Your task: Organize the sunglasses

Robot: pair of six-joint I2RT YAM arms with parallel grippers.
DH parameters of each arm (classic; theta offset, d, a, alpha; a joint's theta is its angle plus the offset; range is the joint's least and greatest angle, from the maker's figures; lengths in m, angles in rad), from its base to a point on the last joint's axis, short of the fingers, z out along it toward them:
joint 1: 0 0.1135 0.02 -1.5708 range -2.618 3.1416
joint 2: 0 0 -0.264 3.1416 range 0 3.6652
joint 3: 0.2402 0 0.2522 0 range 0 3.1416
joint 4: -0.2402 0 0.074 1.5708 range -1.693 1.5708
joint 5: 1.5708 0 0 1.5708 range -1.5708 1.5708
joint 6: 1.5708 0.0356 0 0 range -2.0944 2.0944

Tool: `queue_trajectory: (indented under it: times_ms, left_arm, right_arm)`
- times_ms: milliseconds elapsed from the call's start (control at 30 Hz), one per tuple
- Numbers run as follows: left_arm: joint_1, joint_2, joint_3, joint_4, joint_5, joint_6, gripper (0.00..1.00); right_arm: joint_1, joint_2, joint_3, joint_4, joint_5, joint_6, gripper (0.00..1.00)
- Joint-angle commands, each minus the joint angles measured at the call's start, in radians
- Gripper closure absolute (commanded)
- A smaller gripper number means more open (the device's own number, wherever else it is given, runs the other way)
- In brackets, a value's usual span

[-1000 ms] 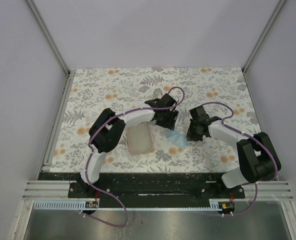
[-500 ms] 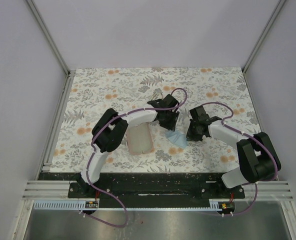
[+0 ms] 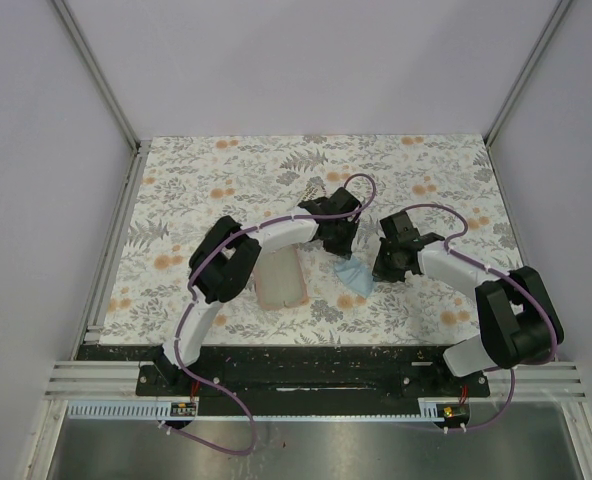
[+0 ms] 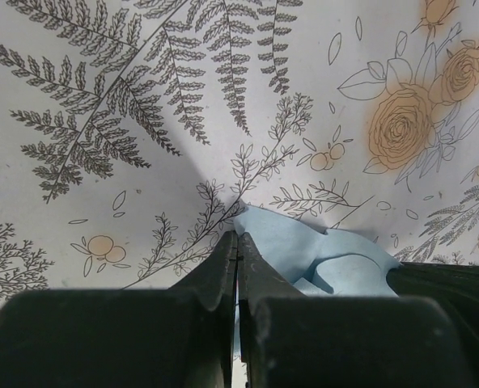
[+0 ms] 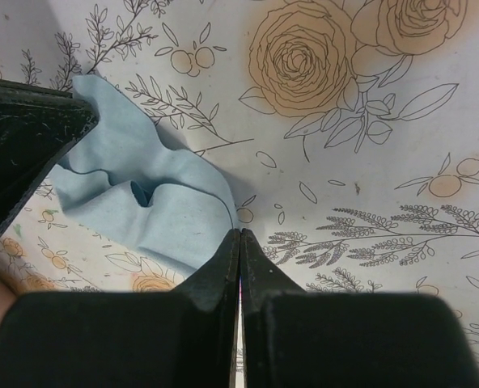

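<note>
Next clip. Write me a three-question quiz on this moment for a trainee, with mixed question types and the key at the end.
1. True or false: the left gripper stands wide open.
2. What are the left gripper and the right gripper both pinching? A) the light blue cloth B) white sunglasses C) a striped pouch
3. Fill in: in the top view, the pink case lies on the cloth's ___ side.
Key: 1 false; 2 A; 3 left.

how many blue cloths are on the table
1: the blue cloth lies crumpled between the left gripper and right gripper, right of the pink case. The arms may hide more.
</note>
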Motion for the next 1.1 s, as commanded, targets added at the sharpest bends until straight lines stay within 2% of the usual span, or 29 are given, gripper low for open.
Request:
queue_trajectory:
  times_ms: [0, 200, 467, 667, 833, 1000, 1067]
  left_arm:
    - [-0.001, -0.026, -0.021, -0.01, -0.08, 0.009, 1.0]
    - [0.032, -0.182, -0.115, 0.065, -0.079, -0.009, 1.0]
    - [0.041, -0.392, -0.312, 0.232, -0.037, -0.055, 1.0]
    - [0.04, -0.529, -0.473, 0.324, -0.05, -0.071, 1.0]
    - [0.041, -0.598, -0.57, 0.33, -0.065, -0.071, 1.0]
    - [0.04, -0.656, -0.626, 0.286, -0.065, -0.094, 1.0]
    - [0.04, -0.675, -0.646, 0.289, -0.07, -0.097, 1.0]
  right_arm:
    - [-0.003, -0.046, 0.035, -0.008, 0.004, -0.016, 1.0]
    - [-0.006, -0.097, 0.097, -0.027, -0.004, -0.045, 1.0]
    - [-0.006, -0.163, 0.14, -0.001, -0.181, -0.147, 1.0]
    - [-0.006, -0.203, 0.126, 0.001, -0.244, -0.169, 1.0]
    - [-0.006, -0.206, 0.1, 0.002, -0.29, -0.164, 1.0]
    - [-0.006, -0.216, 0.062, 0.025, -0.424, -0.122, 1.0]
    - [-0.006, -0.224, 0.048, 0.038, -0.43, -0.115, 1.0]
